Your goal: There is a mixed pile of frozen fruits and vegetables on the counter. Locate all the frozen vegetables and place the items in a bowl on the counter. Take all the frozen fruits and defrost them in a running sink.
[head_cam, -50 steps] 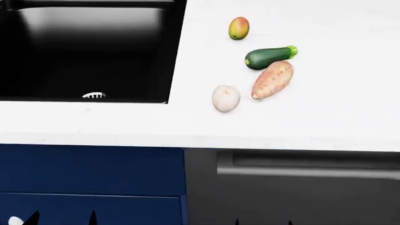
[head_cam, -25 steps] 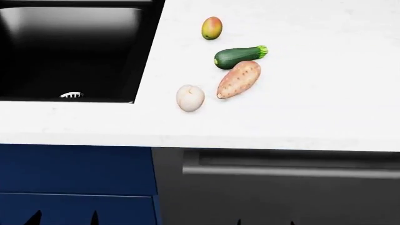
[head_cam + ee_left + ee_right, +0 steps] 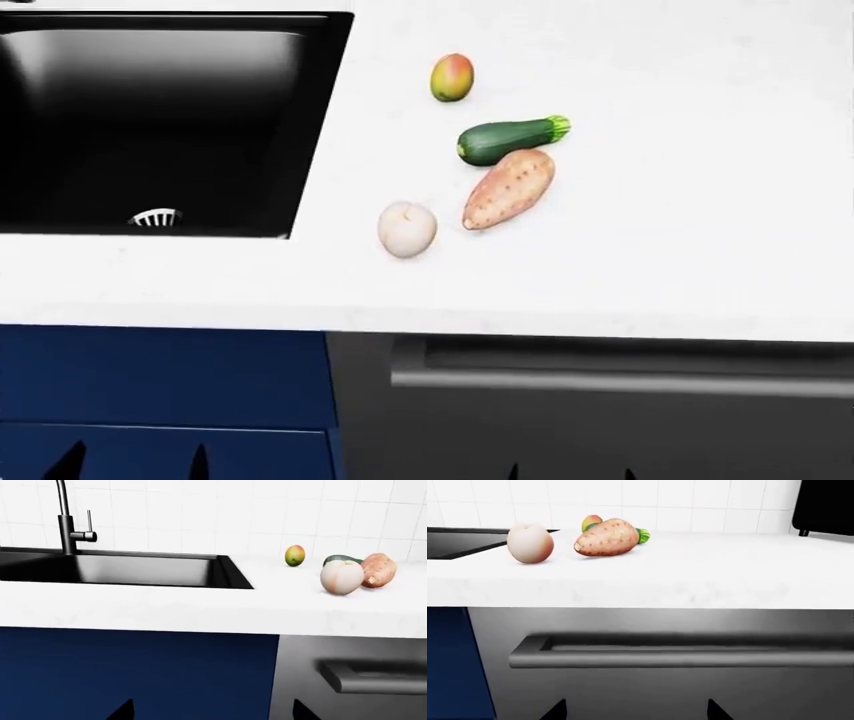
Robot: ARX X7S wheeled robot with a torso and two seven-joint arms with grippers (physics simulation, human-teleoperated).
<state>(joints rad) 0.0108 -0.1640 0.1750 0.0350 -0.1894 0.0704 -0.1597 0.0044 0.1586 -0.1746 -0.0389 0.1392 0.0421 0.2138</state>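
Mango [image 3: 453, 77], zucchini [image 3: 511, 139] and sweet potato [image 3: 509, 188] lie untouched on the counter [image 3: 694, 230], well above and beyond both grippers, which hang low by the cabinet fronts, evidently not yet reaching, fingertips spread and empty.

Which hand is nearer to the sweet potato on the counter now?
Right. The right hand hangs low before the grey drawer, almost straight in front of the sweet potato; the left hand is before the blue cabinet, farther aside.
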